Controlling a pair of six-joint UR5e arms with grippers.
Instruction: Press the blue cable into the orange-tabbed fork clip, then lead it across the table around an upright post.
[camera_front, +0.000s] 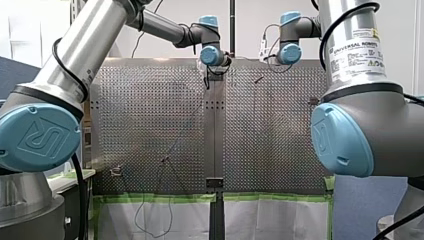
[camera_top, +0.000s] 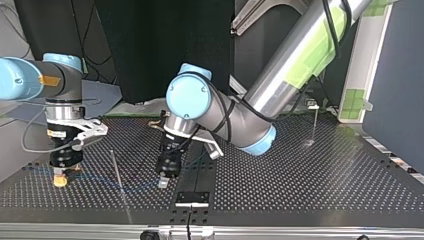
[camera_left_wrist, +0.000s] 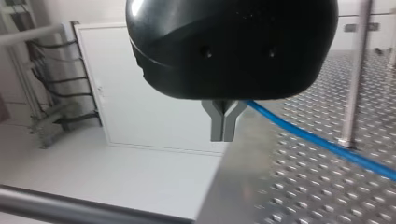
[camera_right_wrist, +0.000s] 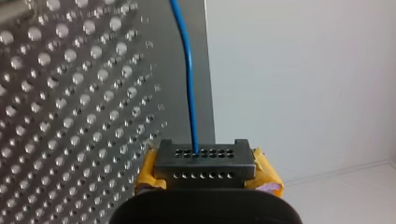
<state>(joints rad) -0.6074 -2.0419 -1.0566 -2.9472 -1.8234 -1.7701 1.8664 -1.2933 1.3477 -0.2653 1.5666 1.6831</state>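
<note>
**Blue cable strung low between my 2 grippers**

Blue cable (camera_right_wrist: 189, 84) rises straight out of my right gripper (camera_right_wrist: 205, 163). Its yellow pads (camera_right_wrist: 268, 176) are drawn in, and I judge them to be pinching the cable. In the top view this gripper is held clear of the table (camera_top: 300, 185) at the left. From there the cable lies low across the holes, past a thin upright post (camera_top: 116, 167), toward my left gripper (camera_top: 163, 182).

My left gripper's metal fingers (camera_left_wrist: 223, 130) are pressed together. The cable runs off from just behind them, and I cannot tell whether they nip it. I cannot pick out the orange-tabbed clip from my yellow pads.

The cable looks thin, light and limp, with a smooth jacket that could slide in a loose pinch. I judge the best hold is close beside the clip, so only a short, stiffer stretch is pushed in. For the post, gentle tension should do, because hard pulling could drag it free.
</note>
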